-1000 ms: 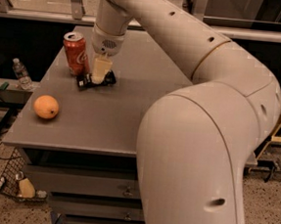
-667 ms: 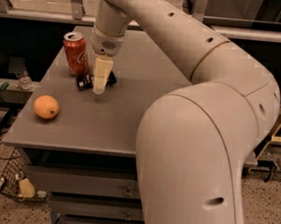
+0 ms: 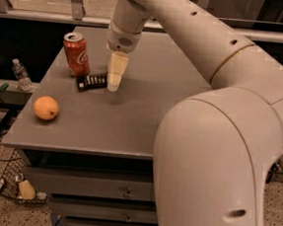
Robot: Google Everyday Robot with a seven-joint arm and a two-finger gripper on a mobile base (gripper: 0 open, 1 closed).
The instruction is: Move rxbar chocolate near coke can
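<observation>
"Looking at the coke can [image 3: 76,54] first, where does the rxbar chocolate [image 3: 92,81] lie from it?"

"Just in front of the can's base, on the side nearer the camera, flat on the grey worktop [image 3: 146,110]. One end comes very close to the can, but I cannot tell whether they touch. I would judge the bar already near enough for the task."

"And the hand [image 3: 113,83]?"

"It hangs tip-down at the end of the bar farther from the can, right beside the wrapper and low over the worktop. It is spread open. It does not seem to be pinching anything, since the bar lies flat beside it rather than in it."

"Why there?"

"My guess is that the spot suits letting the bar go, or nudging it toward the can."

"The orange [image 3: 46,107]?"

"It is well in front of the can, toward the worktop's near edge and apart from both. It plays no part here."

"What does the next move call for?"

"Probably a move off to the right, so that the hand neither drags the bar away from the can nor tips the can over."
</observation>
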